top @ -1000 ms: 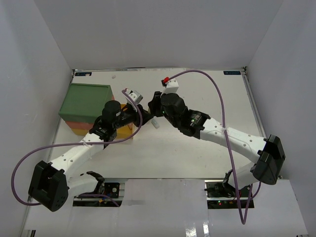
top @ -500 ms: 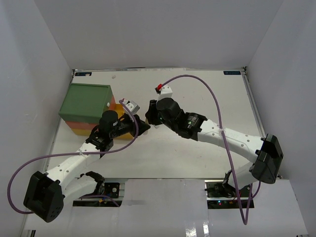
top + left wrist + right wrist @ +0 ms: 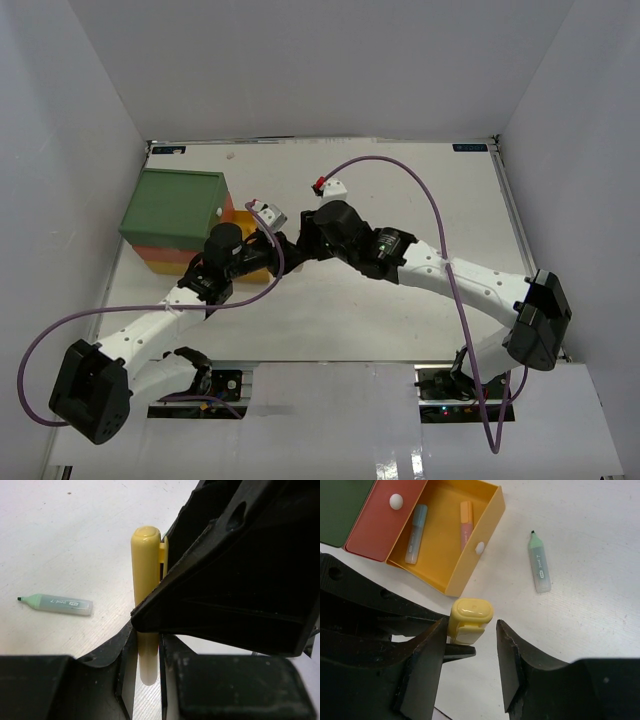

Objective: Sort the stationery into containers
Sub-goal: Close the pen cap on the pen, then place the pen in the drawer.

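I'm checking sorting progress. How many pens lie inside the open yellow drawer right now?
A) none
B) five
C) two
C: the right wrist view shows only a light blue marker and an orange-pink marker lying side by side in the yellow drawer.

I am wearing white shells along my left arm and right arm, with black joints; purple cables are looping back from my white wrist cameras, and my matte black fingers are pierced by small round holes.
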